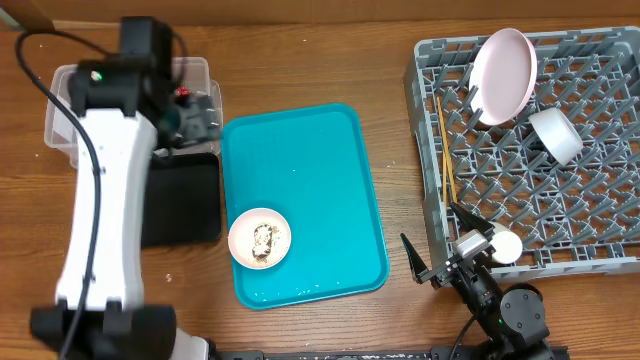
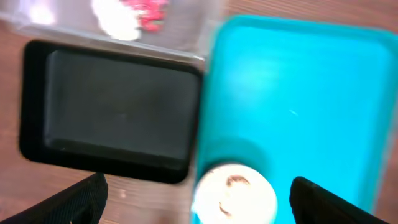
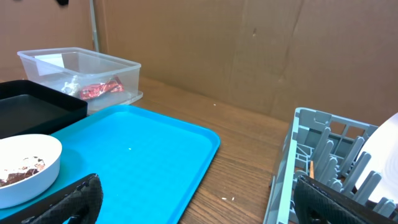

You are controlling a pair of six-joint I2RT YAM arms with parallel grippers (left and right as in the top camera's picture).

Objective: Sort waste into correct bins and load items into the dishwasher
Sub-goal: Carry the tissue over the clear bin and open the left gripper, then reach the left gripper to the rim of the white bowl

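A small white bowl [image 1: 260,238] with brownish food scraps sits on the teal tray [image 1: 310,160]; it also shows in the left wrist view [image 2: 234,194] and the right wrist view [image 3: 25,168]. The clear tub [image 1: 60,120] holds a red wrapper [image 3: 96,89] and a white napkin [image 2: 115,22]. The black tray [image 1: 185,205] lies next to it. The grey dish rack [image 1: 590,200] holds the pale plate [image 1: 503,75], a white bowl [image 1: 556,133], chopsticks [image 1: 443,160] and a cup [image 1: 505,247]. My left gripper [image 1: 195,120] is open and empty above the tub and black tray. My right gripper [image 1: 440,245] is open and empty, above the table at the rack's left edge.
The left arm's white link [image 1: 100,200] crosses over the black tray and tub. Bare wooden table [image 1: 400,150] lies between the teal tray and the rack. A cardboard wall [image 3: 249,56] stands behind the table.
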